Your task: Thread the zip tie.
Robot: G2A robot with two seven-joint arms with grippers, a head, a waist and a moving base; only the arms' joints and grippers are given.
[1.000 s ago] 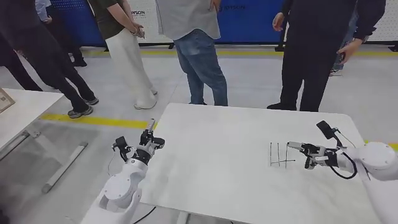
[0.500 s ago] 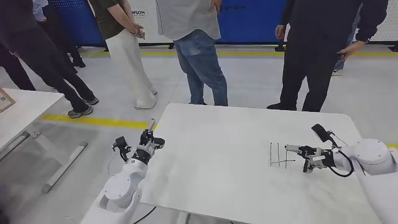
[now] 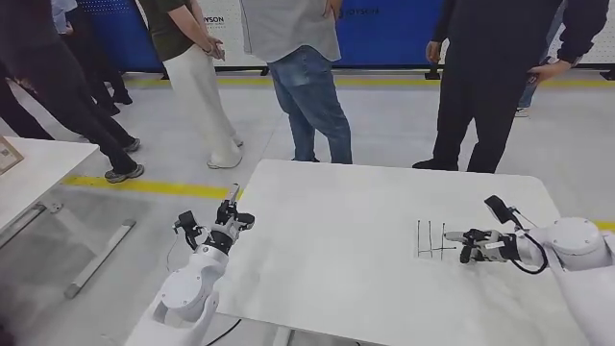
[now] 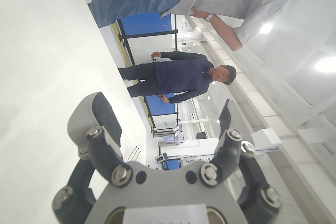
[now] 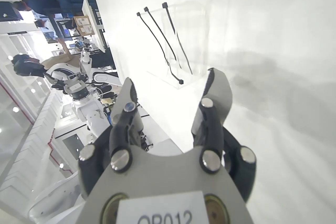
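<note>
4 black zip ties (image 3: 430, 237) (image 5: 160, 34) lie on the white table (image 3: 336, 250) toward its right side, 3 side by side and 1 crosswise over the ends nearer the robot. The right pincer (image 3: 456, 242) (image 5: 172, 78) is low and just beside them, its jaws spread apart and holding nothing, tips pointed at the ties. The left pincer (image 3: 238, 207) (image 4: 162, 104) is well apart at the table's left edge, jaws likewise wide open and empty.

Right gripper (image 5: 172, 78) base, white label (image 5: 164, 209): dark characters, lower half cut off at the edge | blue wall panel (image 3: 404, 29) across the room: dark lettering, too small to make out
</note>
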